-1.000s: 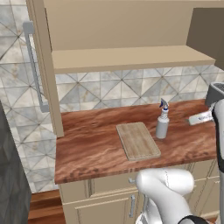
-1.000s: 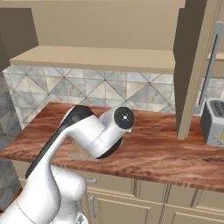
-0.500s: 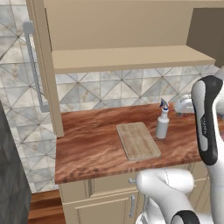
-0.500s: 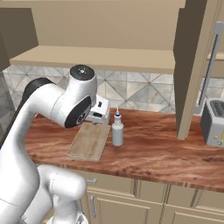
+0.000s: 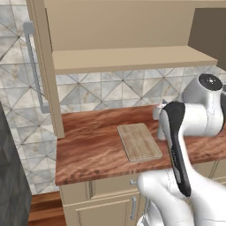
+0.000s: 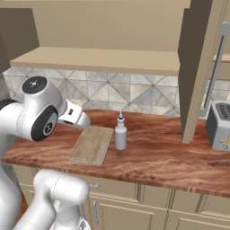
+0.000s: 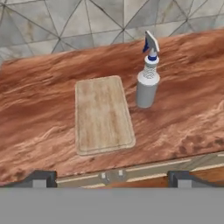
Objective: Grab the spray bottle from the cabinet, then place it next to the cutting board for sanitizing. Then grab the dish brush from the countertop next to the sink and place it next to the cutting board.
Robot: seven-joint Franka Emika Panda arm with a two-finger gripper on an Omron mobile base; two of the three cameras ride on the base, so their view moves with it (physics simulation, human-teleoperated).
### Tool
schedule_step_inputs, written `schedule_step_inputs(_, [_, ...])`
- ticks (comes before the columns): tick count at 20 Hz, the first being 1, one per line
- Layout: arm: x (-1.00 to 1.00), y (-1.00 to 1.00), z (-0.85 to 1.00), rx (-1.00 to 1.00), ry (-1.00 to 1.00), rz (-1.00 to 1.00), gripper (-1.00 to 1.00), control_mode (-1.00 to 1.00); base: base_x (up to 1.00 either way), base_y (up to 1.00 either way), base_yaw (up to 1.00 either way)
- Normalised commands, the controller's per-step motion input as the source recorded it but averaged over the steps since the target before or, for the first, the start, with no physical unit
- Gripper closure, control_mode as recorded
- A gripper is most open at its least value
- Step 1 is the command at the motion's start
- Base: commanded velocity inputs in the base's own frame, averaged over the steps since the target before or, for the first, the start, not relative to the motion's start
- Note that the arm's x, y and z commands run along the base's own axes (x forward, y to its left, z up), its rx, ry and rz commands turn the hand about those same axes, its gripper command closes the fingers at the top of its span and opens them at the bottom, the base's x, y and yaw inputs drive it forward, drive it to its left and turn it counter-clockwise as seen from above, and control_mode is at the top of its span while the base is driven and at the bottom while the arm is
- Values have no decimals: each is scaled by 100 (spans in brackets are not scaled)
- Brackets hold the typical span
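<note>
Reddish-brown wood grain runs the length of the countertop (image 7: 43, 113), and on it the cutting board (image 7: 103, 114) lies flat with its long sides pointing toward the tiled wall. From the hand view the spray bottle (image 7: 147, 83) stands upright at about two o'clock of the board, just beside its far right corner and not touching it, nozzle turned left. No label or writing is legible on the bottle or the board. Bare counter lies at nine o'clock of the board and again at three o'clock past the bottle; the front edge runs just below the board. The gripper (image 7: 109, 178) hangs above that front edge, its two dark tips spread wide with nothing between them. A toaster (image 6: 220, 126) sits far right beyond the open cabinet (image 6: 108, 60) door.
</note>
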Motion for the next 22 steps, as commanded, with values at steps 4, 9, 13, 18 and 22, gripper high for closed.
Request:
schedule_step_inputs(4, [-9,44,0,-13,-27,-21,-100,-100,0,0,0])
schedule_step_inputs(9, [-45,24,1,-6,-31,-13,-100,-100,0,0,0])
schedule_step_inputs(13, [-25,0,1,0,-10,0,-100,100,-75,0,0])
schedule_step_inputs(18, [0,0,0,0,0,0,-100,100,-100,-28,0])
schedule_step_inputs(22, [0,0,0,0,0,0,-100,100,-86,-97,4])
